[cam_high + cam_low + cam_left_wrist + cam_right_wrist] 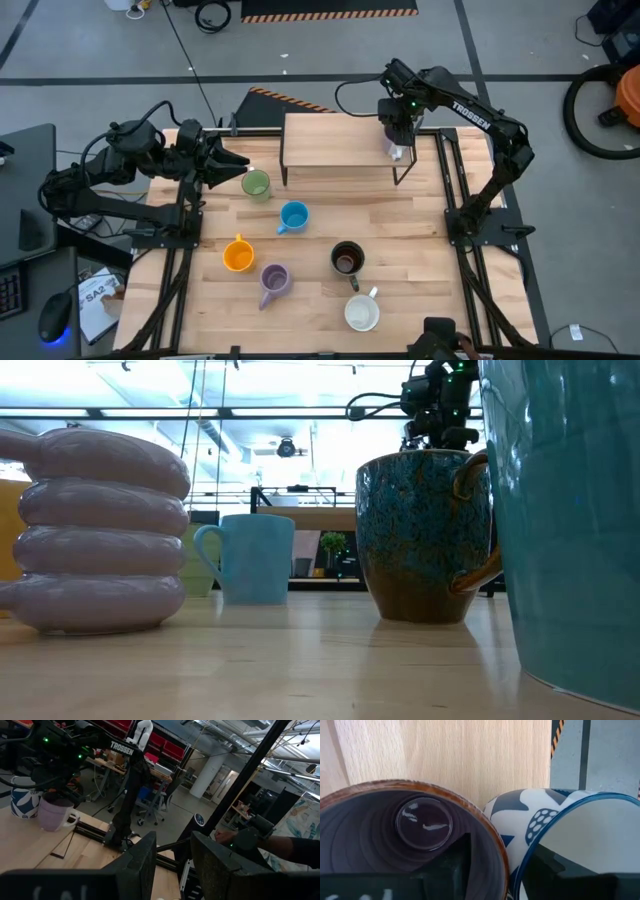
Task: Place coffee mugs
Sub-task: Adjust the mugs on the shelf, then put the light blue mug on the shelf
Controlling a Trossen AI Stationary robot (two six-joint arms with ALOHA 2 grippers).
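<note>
The right arm reaches far out across the table, bent at the elbow. Its right gripper points straight down, fingers a little apart. The left arm is held high at its side. The left gripper points sideways, fingers apart.

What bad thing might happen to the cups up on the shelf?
The lilac mug sits tight beside the patterned mug near the shelf's end, under the right tool. A careless lift might knock one off. The left tool is up high, well clear of the green mug.
</note>
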